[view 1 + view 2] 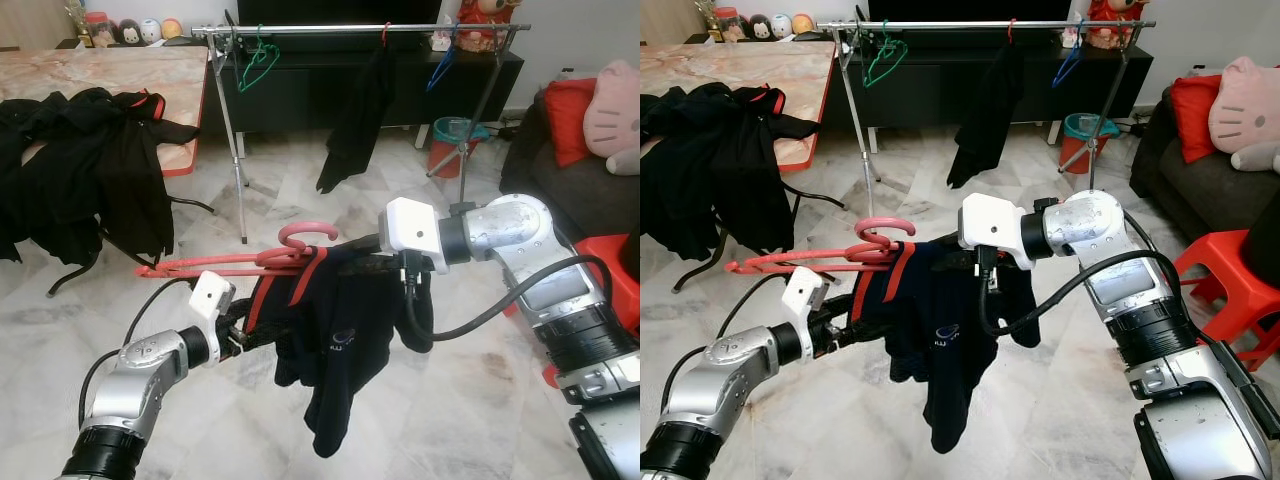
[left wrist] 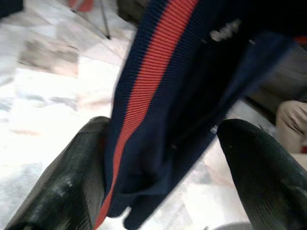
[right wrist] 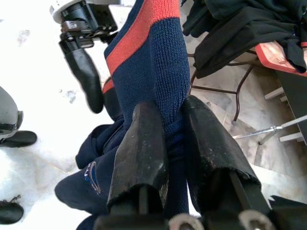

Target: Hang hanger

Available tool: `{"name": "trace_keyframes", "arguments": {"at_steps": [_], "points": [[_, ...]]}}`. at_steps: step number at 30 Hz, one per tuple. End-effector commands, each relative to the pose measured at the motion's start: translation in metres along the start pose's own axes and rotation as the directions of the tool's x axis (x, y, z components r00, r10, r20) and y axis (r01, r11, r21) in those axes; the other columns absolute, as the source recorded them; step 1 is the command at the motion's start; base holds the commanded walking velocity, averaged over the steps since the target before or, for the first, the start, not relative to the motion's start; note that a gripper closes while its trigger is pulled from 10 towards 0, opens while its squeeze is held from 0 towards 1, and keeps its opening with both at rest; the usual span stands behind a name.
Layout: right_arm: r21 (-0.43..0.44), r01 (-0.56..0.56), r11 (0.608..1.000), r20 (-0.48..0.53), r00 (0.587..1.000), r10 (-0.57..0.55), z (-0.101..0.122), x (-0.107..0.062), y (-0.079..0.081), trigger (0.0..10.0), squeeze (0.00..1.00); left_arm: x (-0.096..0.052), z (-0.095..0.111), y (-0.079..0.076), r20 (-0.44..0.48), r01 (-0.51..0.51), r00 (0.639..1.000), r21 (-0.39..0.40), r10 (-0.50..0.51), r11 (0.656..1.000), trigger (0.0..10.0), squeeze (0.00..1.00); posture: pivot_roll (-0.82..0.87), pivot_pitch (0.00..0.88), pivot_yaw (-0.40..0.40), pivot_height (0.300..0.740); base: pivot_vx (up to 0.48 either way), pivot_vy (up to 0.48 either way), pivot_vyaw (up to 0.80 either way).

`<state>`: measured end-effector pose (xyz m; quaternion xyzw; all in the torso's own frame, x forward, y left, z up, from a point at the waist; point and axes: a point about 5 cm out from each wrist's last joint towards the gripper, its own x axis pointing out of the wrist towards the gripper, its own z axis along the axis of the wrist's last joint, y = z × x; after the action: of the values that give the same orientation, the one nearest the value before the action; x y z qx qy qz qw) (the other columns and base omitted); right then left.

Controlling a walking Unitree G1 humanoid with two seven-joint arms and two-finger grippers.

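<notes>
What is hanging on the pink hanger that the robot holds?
A navy shirt with a red stripe hangs on the pink hanger, held by the right gripper. The shirt covers the hanger's right half.

Three hangers: pink hanger (image 1: 262,258), green hanger (image 1: 258,60), blue hanger (image 1: 440,62); one red stool (image 1: 1230,285).

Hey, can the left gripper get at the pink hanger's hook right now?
Probably yes: the left gripper sits open just below the pink hanger, whose hook stands clear above the navy shirt.
</notes>
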<state>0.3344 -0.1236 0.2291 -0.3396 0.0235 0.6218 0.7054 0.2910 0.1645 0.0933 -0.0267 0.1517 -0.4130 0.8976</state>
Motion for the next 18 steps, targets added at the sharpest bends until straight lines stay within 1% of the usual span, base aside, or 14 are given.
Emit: {"name": "trace_keyframes", "arguments": {"at_steps": [1,3,4,5,6,7,8,9,10,11,18], "points": [[-0.056,0.017,0.998,0.028,0.999,-0.016,0.0152,-0.0052,-0.0072,10.0,0.00,0.0000,-0.0013,-0.0046,-0.025,0.030,0.999,0.015,-0.030,0.999,9.6,0.00,-0.14,0.000,-0.072,0.732,0.000,0.000,0.00],[-0.058,0.020,0.998,0.029,0.999,-0.018,0.0157,-0.0051,-0.0079,10.0,0.00,0.0011,-0.0016,-0.0051,-0.024,0.030,0.999,0.017,-0.029,0.999,9.5,0.00,-0.14,0.000,-0.072,0.732,0.000,0.000,0.00],[-0.060,0.022,0.998,0.029,0.999,-0.021,0.0164,-0.0049,-0.0086,10.0,0.00,0.0028,-0.0018,-0.0051,-0.020,0.020,1.000,0.015,-0.020,1.000,6.5,0.00,-0.14,0.000,-0.073,0.732,0.000,0.000,0.00],[-0.060,0.023,0.998,0.029,0.999,-0.022,0.0166,-0.0048,-0.0090,10.0,0.00,0.0036,-0.0019,-0.0049,-0.019,0.015,1.000,0.015,-0.015,1.000,6.5,0.00,-0.14,0.000,-0.073,0.732,0.000,0.000,0.00],[-0.062,0.025,0.998,0.030,0.999,-0.023,0.0173,-0.0046,-0.0095,10.0,0.00,0.0049,-0.0030,-0.0048,-0.025,0.005,1.000,0.020,-0.004,1.000,4.4,0.00,-0.14,0.000,-0.073,0.732,0.000,0.000,0.00],[-0.063,0.025,0.998,0.031,0.999,-0.023,0.0176,-0.0046,-0.0096,10.0,0.00,0.0051,-0.0034,-0.0049,-0.028,0.004,1.000,0.021,-0.003,1.000,3.3,0.00,-0.14,0.000,-0.073,0.732,0.000,0.000,0.00],[-0.064,0.026,0.998,0.031,0.999,-0.024,0.0180,-0.0046,-0.0097,10.0,0.00,0.0054,-0.0042,-0.0051,-0.032,0.002,0.999,0.023,-0.002,1.000,3.3,0.00,-0.14,0.000,-0.073,0.732,0.000,0.000,0.00],[-0.066,0.028,0.997,0.032,0.999,-0.026,0.0184,-0.0047,-0.0100,10.0,0.00,0.0056,-0.0050,-0.0050,-0.035,-0.003,0.999,0.025,0.004,1.000,1.6,0.00,-0.14,0.000,-0.073,0.732,0.000,0.000,0.00],[-0.067,0.029,0.997,0.032,0.999,-0.027,0.0188,-0.0048,-0.0102,10.0,0.00,0.0058,-0.0058,-0.0050,-0.037,-0.008,0.999,0.026,0.009,1.000,0.4,0.00,-0.14,0.000,-0.073,0.732,0.000,0.000,0.00],[-0.068,0.031,0.997,0.032,0.999,-0.029,0.0188,-0.0050,-0.0106,10.0,0.00,0.0062,-0.0062,-0.0051,-0.037,-0.009,0.999,0.026,0.010,1.000,0.0,0.00,-0.15,0.000,-0.074,0.732,0.000,0.000,0.00],[-0.068,0.035,0.997,0.031,0.999,-0.033,0.0193,-0.0050,-0.0116,10.0,0.00,0.0084,-0.0078,-0.0068,-0.034,-0.015,0.999,0.021,0.016,1.000,0.0,0.00,-0.15,0.000,-0.076,0.732,0.000,0.000,0.00]]}}
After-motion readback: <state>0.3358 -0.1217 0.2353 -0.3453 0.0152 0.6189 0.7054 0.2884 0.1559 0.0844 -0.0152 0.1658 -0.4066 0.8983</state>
